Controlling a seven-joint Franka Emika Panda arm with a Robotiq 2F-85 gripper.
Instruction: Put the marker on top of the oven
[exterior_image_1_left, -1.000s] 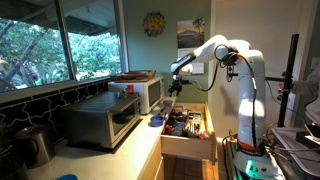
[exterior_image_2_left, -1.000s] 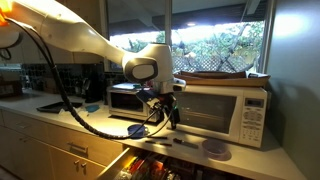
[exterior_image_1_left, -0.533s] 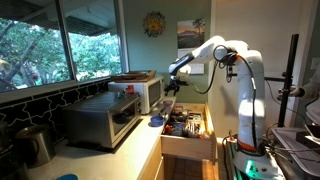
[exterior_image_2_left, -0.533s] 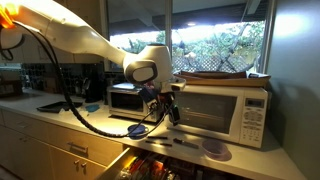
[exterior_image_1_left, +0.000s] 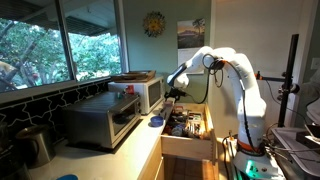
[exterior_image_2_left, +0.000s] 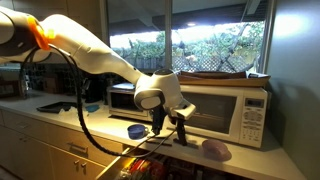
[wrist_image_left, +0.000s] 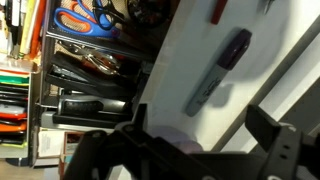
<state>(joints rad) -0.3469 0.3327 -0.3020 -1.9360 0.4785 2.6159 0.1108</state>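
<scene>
Hovering above the marker (wrist_image_left: 218, 70), our gripper (wrist_image_left: 200, 128) looks spread wide and empty; we judge grasping comes next: descend, then pinch.

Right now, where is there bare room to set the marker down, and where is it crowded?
The oven top looks bare but for a small red object near the microwave. The white counter around the marker is partly free. Crowded: the open drawer; a tray covers the microwave.

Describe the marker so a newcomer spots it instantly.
In the wrist view, a white countertop runs beside the cluttered open drawer. The marker lies flat on that countertop, apart from the drawer: a slim grey barrel with a dark cap, unlike the small red object nearby.
</scene>
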